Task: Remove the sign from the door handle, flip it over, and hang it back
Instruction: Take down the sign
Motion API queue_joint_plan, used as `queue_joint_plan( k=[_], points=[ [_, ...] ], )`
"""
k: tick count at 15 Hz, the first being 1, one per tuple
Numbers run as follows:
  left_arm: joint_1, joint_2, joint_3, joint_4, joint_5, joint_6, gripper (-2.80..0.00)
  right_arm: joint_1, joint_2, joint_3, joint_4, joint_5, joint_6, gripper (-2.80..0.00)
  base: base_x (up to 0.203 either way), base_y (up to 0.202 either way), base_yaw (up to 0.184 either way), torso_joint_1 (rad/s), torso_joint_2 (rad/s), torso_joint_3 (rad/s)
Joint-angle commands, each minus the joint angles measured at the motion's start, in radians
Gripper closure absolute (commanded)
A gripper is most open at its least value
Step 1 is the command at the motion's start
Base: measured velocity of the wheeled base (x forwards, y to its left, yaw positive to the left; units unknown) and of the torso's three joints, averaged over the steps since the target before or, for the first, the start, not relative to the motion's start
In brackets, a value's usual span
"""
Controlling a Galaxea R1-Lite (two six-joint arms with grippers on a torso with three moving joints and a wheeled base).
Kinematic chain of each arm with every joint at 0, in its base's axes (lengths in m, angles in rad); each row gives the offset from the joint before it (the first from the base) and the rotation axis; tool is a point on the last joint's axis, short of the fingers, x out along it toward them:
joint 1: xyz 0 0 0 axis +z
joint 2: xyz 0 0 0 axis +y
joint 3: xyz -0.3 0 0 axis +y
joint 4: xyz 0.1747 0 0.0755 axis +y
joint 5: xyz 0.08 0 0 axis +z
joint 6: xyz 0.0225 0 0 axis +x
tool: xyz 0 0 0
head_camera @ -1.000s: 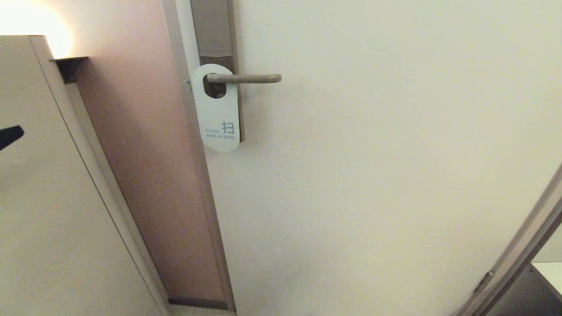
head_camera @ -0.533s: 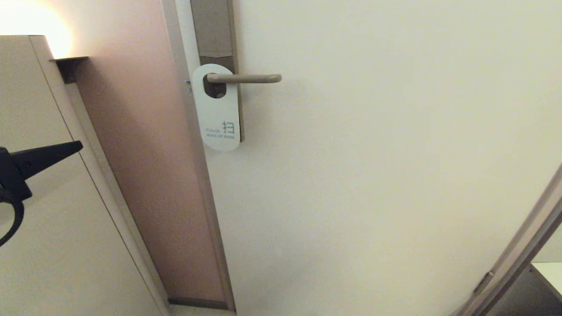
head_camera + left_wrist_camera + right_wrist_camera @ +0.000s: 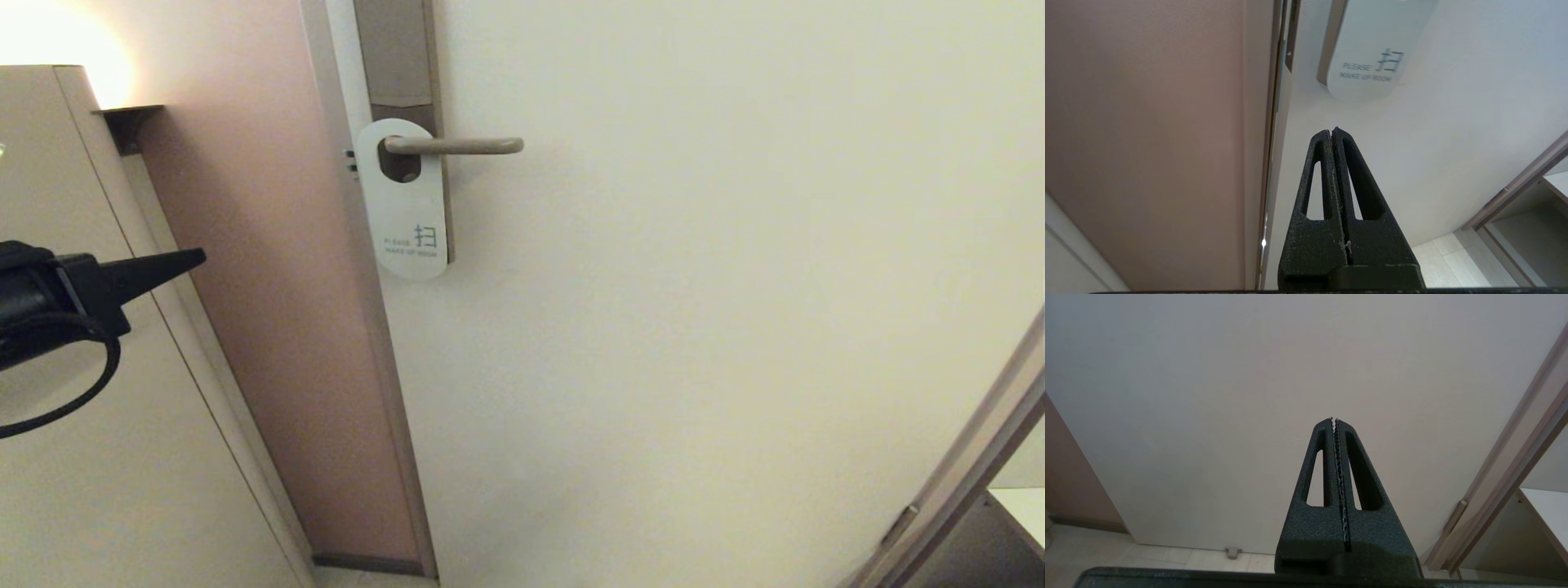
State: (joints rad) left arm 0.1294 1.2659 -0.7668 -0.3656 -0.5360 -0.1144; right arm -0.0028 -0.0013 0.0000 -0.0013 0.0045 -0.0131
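The sign (image 3: 405,204) hangs by its hole on the door handle (image 3: 457,146), white side out with a dark character and small print. In the left wrist view its lower end (image 3: 1372,61) shows ahead of the fingertips. My left gripper (image 3: 200,259) is shut and empty, low and to the left of the sign, well short of it; from its own wrist the left gripper (image 3: 1331,130) has its black fingers pressed together. My right gripper (image 3: 1333,419) is shut on nothing, facing the bare door, and is out of the head view.
The cream door (image 3: 694,327) fills the middle and right. A pinkish-brown door jamb (image 3: 269,327) and a beige cabinet panel (image 3: 98,457) stand on the left. A second frame edge (image 3: 963,474) slants at lower right. A floor door stop (image 3: 1233,552) sits by the tiles.
My left gripper has come in from the left edge of the head view, moving right and slightly down toward the sign. The sign, the handle and the right arm have not moved.
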Motion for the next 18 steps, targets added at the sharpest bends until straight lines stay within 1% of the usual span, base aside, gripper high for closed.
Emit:
queue_joint_plan(
  k=[1, 4, 8, 10, 11, 13, 16, 18],
  points=[
    [0.003, 0.067, -0.001, -0.031, -0.016, -0.001, 0.0, 0.0, 0.001, 0.0, 0.0, 0.0, -0.001, 0.0, 0.0, 0.0, 0.0, 0.0, 0.0, 0.0],
    [0.021, 0.153, -0.007, -0.126, -0.094, -0.002, 0.0, 0.001, 0.001, 0.0, 0.0, 0.0, -0.001, 0.0, 0.0, 0.0, 0.0, 0.0, 0.0, 0.0],
    [0.025, 0.27, -0.023, -0.238, -0.148, -0.002, 0.0, 0.0, 0.001, 0.0, 0.0, 0.0, -0.001, 0.0, 0.0, 0.0, 0.0, 0.0, 0.0, 0.0],
    [0.024, 0.332, -0.039, -0.317, -0.192, -0.005, 0.0, 0.0, 0.001, 0.0, 0.0, 0.0, -0.001, 0.0, 0.0, 0.0, 0.0, 0.0, 0.0, 0.0],
    [0.023, 0.361, -0.065, -0.338, -0.217, -0.006, 0.0, 0.0, 0.001, 0.0, 0.0, 0.0, -0.001, 0.0, 0.0, 0.0, 0.0, 0.0, 0.0, 0.0],
    [0.004, 0.402, -0.124, -0.348, -0.257, -0.008, 0.0, 0.001, 0.001, 0.0, 0.0, 0.0, -0.001, 0.0, 0.0, 0.0, 0.0, 0.0, 0.0, 0.0],
    [-0.04, 0.435, -0.169, -0.349, -0.266, -0.01, 0.0, 0.0, 0.001, 0.0, 0.0, 0.0, -0.001, 0.0, 0.0, 0.0, 0.0, 0.0, 0.0, 0.0],
    [-0.068, 0.441, -0.169, -0.351, -0.277, -0.01, 0.0, 0.0, 0.001, 0.0, 0.0, 0.0, -0.001, 0.0, 0.0, 0.0, 0.0, 0.0, 0.0, 0.0]
  ],
)
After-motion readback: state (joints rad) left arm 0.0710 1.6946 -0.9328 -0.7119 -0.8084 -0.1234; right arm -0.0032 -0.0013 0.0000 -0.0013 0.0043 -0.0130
